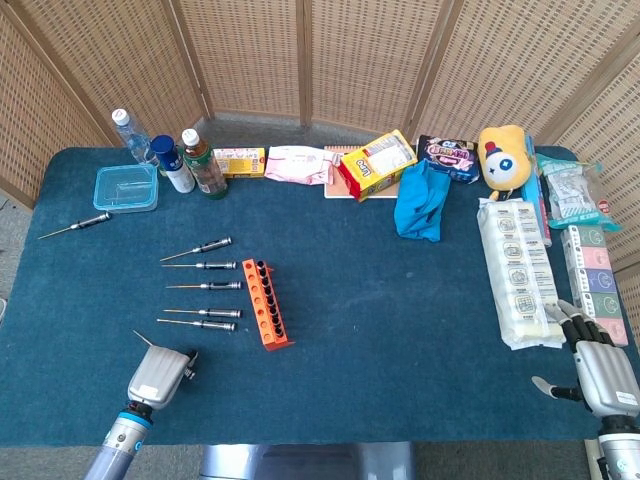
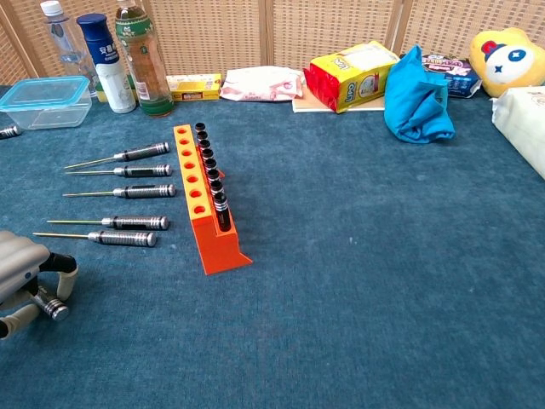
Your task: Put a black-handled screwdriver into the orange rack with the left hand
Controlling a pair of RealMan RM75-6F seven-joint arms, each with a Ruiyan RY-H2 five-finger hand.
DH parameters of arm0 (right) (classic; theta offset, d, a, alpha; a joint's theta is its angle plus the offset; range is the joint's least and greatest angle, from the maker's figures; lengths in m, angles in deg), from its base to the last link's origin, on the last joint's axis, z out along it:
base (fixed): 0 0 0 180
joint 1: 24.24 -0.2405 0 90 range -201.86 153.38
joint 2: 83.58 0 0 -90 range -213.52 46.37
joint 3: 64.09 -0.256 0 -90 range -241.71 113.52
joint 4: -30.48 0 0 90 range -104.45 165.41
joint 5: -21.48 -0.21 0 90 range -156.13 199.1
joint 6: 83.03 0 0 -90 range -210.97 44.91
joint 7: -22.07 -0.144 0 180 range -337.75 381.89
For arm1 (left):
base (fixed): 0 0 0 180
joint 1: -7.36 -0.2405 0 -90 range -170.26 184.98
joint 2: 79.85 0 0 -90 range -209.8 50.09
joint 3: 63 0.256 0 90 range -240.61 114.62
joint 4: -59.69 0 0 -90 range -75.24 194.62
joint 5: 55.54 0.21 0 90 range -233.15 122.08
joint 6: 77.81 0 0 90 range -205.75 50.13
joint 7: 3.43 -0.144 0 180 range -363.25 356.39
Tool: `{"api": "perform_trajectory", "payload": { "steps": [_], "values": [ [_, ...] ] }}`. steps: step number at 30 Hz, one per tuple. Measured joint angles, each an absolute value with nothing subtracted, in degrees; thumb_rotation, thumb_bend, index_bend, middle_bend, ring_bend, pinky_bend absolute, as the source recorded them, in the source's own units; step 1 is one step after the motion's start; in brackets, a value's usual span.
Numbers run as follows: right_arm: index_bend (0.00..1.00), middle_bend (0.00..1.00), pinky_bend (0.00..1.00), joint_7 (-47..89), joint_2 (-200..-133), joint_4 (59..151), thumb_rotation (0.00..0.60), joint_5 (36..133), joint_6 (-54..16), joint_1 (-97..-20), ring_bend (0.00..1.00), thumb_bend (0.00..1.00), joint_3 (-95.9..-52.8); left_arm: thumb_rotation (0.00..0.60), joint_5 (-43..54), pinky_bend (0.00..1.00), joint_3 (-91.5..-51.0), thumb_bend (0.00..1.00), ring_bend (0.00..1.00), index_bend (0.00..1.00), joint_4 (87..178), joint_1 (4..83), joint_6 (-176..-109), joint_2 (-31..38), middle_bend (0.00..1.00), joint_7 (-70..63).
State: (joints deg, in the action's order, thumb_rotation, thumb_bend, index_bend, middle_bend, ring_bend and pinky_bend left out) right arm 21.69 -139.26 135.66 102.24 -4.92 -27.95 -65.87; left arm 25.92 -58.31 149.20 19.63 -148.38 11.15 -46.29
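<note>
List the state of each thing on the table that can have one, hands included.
left hand: grips a black-handled screwdriver.
right hand: holds nothing, fingers apart.
orange rack: one row filled, other row's holes vacant.
loose screwdrivers: flat, left of the rack.
plastic box: lid on.
bottles: upright, capped.

left hand [image 2: 24,281] curled, gripping, right hand [image 1: 600,372] low, fingers apart
</note>
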Motion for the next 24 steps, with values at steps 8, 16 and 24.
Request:
{"api": "perform_trajectory", "payload": {
  "steps": [8,16,24],
  "values": [
    [0.13,0.06,0.14,21.4,-139.2,135.6,0.600,102.3,-4.9,-28.0,0.11,0.12,-65.9,0.600,26.2,1.00,-58.2,0.40,1.00,0.65,149.2,19.6,-148.9,11.0,1.00,-46.4],
    [0.13,0.06,0.14,21.4,-139.2,135.5,0.600,102.3,-5.0,-28.0,0.11,0.12,-65.8,0.600,26.5,1.00,-58.2,0.40,1.00,0.65,149.5,19.7,-149.3,10.7,1.00,-45.9],
    [0.13,0.06,0.14,21.5,-139.2,135.5,0.600,102.3,-5.2,-28.1,0.11,0.12,-65.7,0.600,28.3,1.00,-58.4,0.40,1.00,0.65,153.8,19.5,-151.3,7.9,1.00,-43.7]
  ]
}}
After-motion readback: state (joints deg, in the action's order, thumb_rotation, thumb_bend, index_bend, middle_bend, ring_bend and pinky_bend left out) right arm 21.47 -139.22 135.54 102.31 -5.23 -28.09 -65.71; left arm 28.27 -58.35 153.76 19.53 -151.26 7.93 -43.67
